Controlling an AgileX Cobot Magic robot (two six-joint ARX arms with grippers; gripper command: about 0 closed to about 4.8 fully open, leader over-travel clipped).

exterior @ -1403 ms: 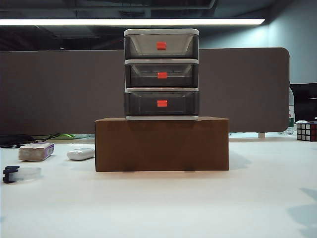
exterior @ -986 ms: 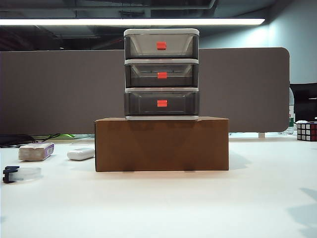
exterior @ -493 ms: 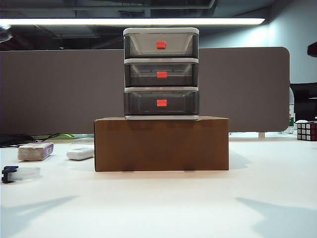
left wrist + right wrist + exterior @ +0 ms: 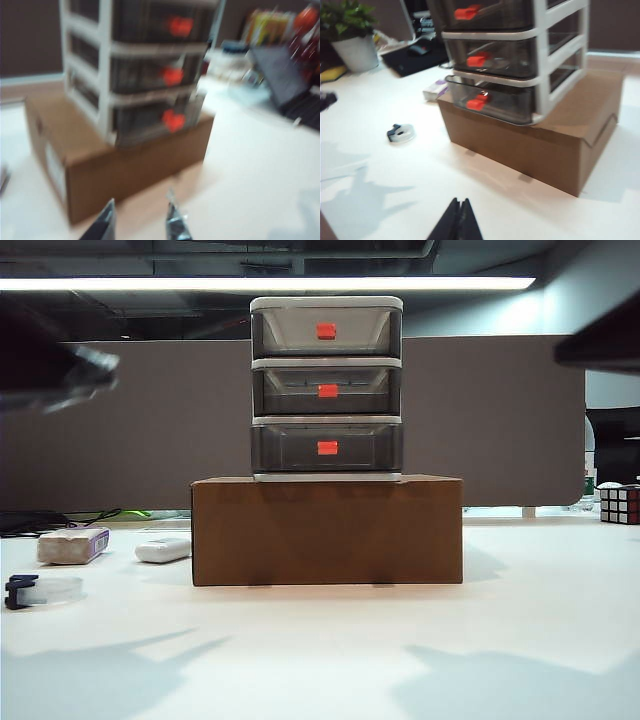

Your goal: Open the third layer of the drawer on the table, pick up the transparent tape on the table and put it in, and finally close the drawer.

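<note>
The drawer (image 4: pixel 326 390) stands on a brown cardboard box (image 4: pixel 326 530) mid-table, the top two layers shut and the third slightly open. The third layer (image 4: pixel 326 448) is the lowest, with a red-orange handle (image 4: pixel 476 102). The transparent tape (image 4: pixel 42 590) lies on the table (image 4: pixel 330 660) at the far left, and also shows in the right wrist view (image 4: pixel 401 133). My left gripper (image 4: pixel 141 205) is open and empty, hovering above the table in front of the box (image 4: pixel 115 160), facing the drawer (image 4: pixel 145 70). My right gripper (image 4: pixel 460 201) is shut and empty, above bare table. Both arms are blurred at the exterior view's upper corners.
A purple-labelled whitish block (image 4: pixel 72 545) and a white bar (image 4: pixel 163 550) lie left of the box. A Rubik's cube (image 4: pixel 620 505) sits at the far right. A potted plant (image 4: pixel 352 50) and dark items stand beyond the tape. A grey partition runs behind.
Both arms have swung into the exterior view from the upper corners, and their shadows have spread over the front of the table. The drawer, box and tape have not moved.
</note>
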